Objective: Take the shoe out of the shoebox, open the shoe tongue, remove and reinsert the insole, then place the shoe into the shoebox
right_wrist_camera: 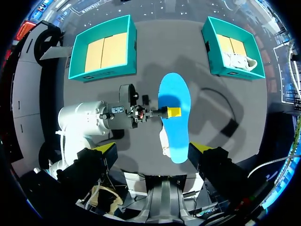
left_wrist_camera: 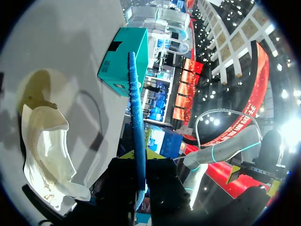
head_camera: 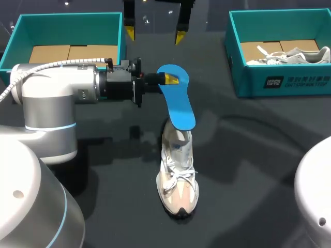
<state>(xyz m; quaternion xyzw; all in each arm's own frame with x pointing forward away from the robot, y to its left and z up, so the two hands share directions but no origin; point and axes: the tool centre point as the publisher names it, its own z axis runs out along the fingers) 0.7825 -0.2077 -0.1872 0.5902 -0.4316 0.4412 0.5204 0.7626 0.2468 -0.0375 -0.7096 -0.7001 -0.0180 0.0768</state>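
My left gripper [head_camera: 170, 78] is shut on the edge of a blue insole [head_camera: 178, 103] and holds it in the air, its lower end just over the shoe's opening. The white and beige shoe [head_camera: 178, 175] stands on the dark table, toe toward the near edge. In the left wrist view the insole [left_wrist_camera: 136, 117] shows edge-on between my fingers [left_wrist_camera: 139, 154], with the shoe [left_wrist_camera: 47, 150] to one side below. My right gripper [head_camera: 154, 33] hangs high above the table's far side, open and holding nothing. From there it looks down on the insole [right_wrist_camera: 175, 117] and the shoe [right_wrist_camera: 164, 143].
A teal shoebox [head_camera: 70, 23] with a bare cardboard bottom stands at the back left. A second teal shoebox [head_camera: 279, 77] at the back right holds another white shoe [head_camera: 289, 56].
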